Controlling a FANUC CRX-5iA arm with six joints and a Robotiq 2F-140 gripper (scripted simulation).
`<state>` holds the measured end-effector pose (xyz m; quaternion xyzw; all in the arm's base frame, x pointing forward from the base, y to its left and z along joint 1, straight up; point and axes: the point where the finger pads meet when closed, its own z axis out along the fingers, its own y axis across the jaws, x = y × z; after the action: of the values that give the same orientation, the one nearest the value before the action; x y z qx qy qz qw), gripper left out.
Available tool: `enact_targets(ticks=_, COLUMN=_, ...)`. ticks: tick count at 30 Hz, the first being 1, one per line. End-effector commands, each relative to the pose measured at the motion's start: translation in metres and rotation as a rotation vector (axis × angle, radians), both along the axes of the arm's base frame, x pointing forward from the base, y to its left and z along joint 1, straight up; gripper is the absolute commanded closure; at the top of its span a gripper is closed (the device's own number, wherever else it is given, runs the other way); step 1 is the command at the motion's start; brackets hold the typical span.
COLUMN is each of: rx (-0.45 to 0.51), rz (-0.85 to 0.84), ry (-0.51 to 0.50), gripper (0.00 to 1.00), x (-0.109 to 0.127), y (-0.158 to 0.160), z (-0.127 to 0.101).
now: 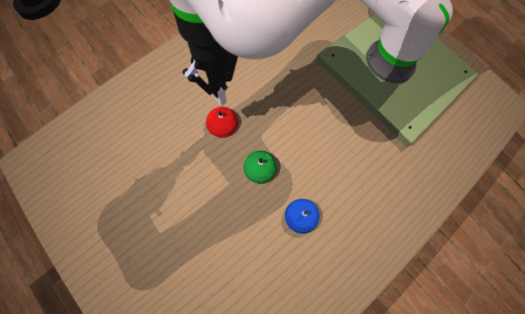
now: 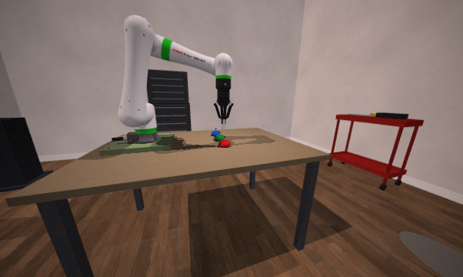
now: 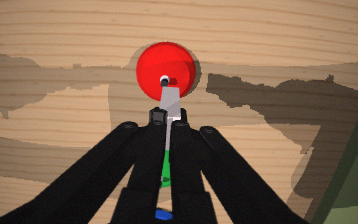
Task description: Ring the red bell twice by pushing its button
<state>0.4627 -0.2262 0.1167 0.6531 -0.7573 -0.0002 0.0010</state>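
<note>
The red bell (image 1: 221,121) sits on the wooden table, the first of a diagonal row of three bells. Its small button (image 1: 221,114) stands up and is in plain sight. My gripper (image 1: 221,97) is shut and empty, pointing straight down, with its fingertips a little above the button and apart from it. In the wrist view the shut fingertips (image 3: 168,95) end just below the red bell's button (image 3: 164,79) on the red dome (image 3: 166,71). In the side view the gripper (image 2: 224,124) hangs clearly above the red bell (image 2: 224,143).
A green bell (image 1: 260,167) and a blue bell (image 1: 303,215) follow in the row toward the front right. The arm's green base plate (image 1: 402,92) is at the back right. A red cart (image 2: 374,142) stands off the table.
</note>
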Motion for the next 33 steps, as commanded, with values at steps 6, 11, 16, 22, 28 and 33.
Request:
enact_targets(ticks=6, rx=0.0, rz=0.0, ry=0.0, gripper=1.0, x=0.0, y=0.0, z=0.011)
enact_targets(ticks=11, rx=0.0, rz=0.0, ry=0.0, gripper=1.0, x=0.0, y=0.0, z=0.015)
enact_targets(ticks=16, rx=0.0, rz=0.0, ry=0.0, gripper=1.0, x=0.0, y=0.0, z=0.015)
enact_targets(ticks=22, rx=0.0, rz=0.0, ry=0.0, gripper=1.0, x=0.0, y=0.0, z=0.015)
enact_targets(ticks=28, rx=0.0, rz=0.0, ry=0.0, gripper=1.0, x=0.0, y=0.0, z=0.015)
enact_targets(ticks=33, rx=0.0, rz=0.0, ry=0.0, gripper=1.0, x=0.0, y=0.0, z=0.015)
